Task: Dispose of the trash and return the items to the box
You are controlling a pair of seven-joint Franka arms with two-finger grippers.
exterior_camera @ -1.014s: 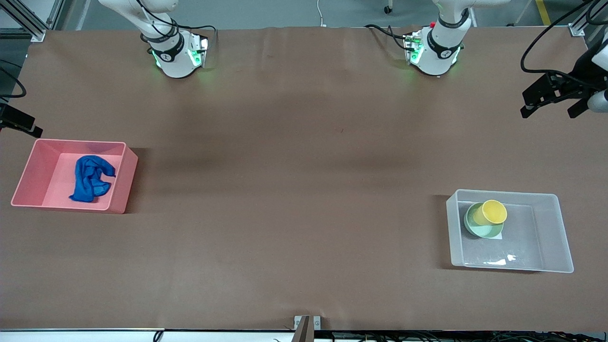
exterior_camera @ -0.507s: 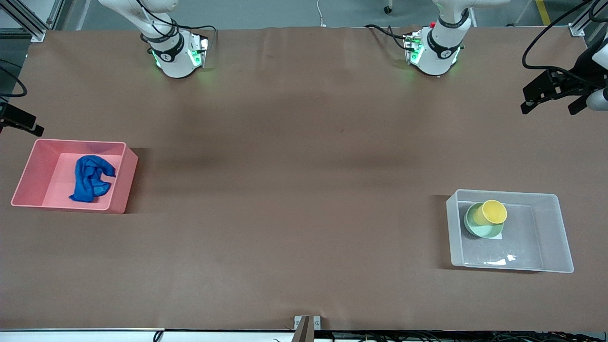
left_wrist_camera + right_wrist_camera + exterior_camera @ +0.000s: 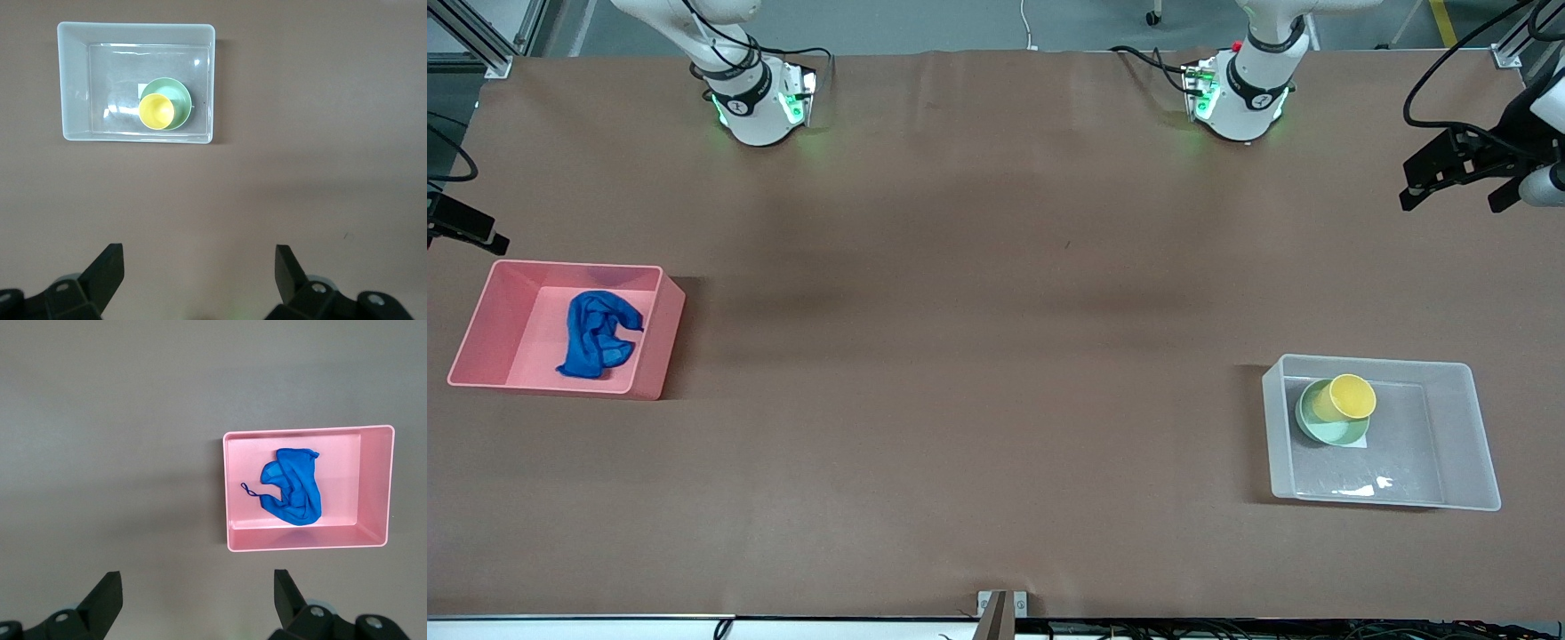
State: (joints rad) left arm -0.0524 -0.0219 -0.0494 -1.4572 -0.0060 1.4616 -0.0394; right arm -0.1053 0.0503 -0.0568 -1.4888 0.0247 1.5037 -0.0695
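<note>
Both grippers hang wide open and empty, high over the brown table (image 3: 996,356).

The left gripper (image 3: 199,267) and right gripper (image 3: 197,587) wait. The yellow cup (image 3: 1350,396) sits in the green bowl (image 3: 1329,428) inside the clear box (image 3: 1458,436); the blue rag (image 3: 598,333) lies in the pink bin (image 3: 489,329).

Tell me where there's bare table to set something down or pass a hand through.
The widest bare stretch is the brown table between the pink bin and the clear box. The pink bin's floor beside the blue rag has some room. The clear box is crowded where the yellow cup sits in the green bowl.
</note>
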